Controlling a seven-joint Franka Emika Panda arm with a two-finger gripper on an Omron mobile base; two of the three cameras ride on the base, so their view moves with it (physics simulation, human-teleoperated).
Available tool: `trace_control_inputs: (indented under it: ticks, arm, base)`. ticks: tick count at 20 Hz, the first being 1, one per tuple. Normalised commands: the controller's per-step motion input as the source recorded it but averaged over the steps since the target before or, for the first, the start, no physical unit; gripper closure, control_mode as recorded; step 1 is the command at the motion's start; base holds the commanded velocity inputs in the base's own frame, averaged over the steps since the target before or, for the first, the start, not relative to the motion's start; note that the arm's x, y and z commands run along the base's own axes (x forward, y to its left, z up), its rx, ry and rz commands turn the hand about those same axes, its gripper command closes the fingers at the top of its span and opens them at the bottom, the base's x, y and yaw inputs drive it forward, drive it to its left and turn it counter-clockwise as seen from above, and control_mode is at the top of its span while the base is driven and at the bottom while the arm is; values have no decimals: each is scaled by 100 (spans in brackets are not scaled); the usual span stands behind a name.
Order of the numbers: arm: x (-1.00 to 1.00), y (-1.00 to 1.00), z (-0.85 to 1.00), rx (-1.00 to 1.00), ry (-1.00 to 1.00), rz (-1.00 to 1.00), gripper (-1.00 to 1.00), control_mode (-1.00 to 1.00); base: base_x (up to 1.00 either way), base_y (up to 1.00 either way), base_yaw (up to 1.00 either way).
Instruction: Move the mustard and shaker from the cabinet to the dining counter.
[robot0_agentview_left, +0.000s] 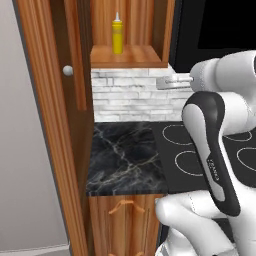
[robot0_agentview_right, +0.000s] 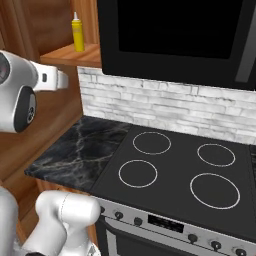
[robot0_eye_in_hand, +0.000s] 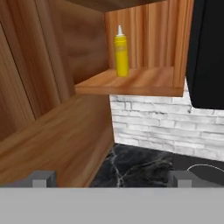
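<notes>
The slim yellow mustard squeeze bottle with its white pointed nozzle (robot0_eye_in_hand: 121, 51) stands upright on the shelf of the open warm brown wooden cabinet (robot0_eye_in_hand: 131, 83), towards the shelf's back edge. Below it, white brick wall (robot0_eye_in_hand: 153, 127), then the short black marble counter (robot0_agentview_left: 125, 157). The gripper (robot0_eye_in_hand: 111, 178) hangs well short of the bottle, fingers spread wide, holding nothing.

Small pale lettering runs along the dark band of the robot arm (robot0_agentview_left: 214, 167), too blurred to read.
</notes>
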Motion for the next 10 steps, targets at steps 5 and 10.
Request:
trace_control_inputs:
  ticks: [5, 10]
  arm:
    - [44, 14, 37, 0, -8, 7, -100, -100]
    - [57, 25, 22, 0, -2, 5, -100, -100]
  base:
    - [0, 0, 0]
    - [0, 0, 0]
